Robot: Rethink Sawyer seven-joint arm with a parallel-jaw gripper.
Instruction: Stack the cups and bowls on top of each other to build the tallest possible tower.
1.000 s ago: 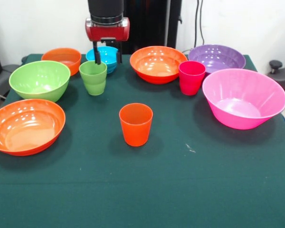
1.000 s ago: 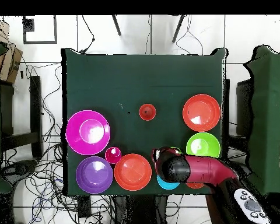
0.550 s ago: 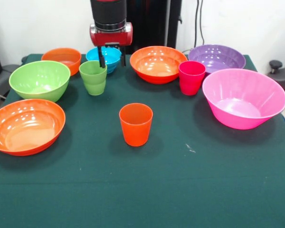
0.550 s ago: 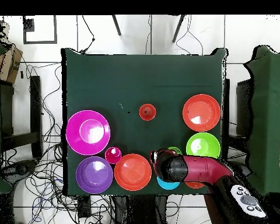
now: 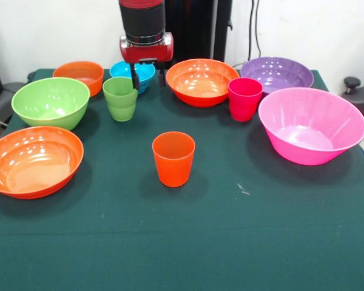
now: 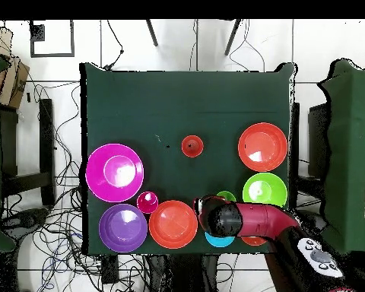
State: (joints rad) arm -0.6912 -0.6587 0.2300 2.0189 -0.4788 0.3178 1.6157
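Note:
My gripper hangs open and empty at the back of the table, just right of the light green cup, between it and a wide orange bowl. One finger is close to the cup's right rim. Behind it sits the small blue bowl. An orange cup stands in the middle, and the magenta-red cup is to the right. From overhead, the arm covers part of the blue bowl, and the green cup shows beside it.
A green bowl, a small orange bowl and a second wide orange bowl fill the left side. On the right are the purple bowl and the big pink bowl. Nothing is stacked.
The gripper has shifted rightward and dropped slightly, moving from over the green cup to its right side. The cups and bowls have stayed put.

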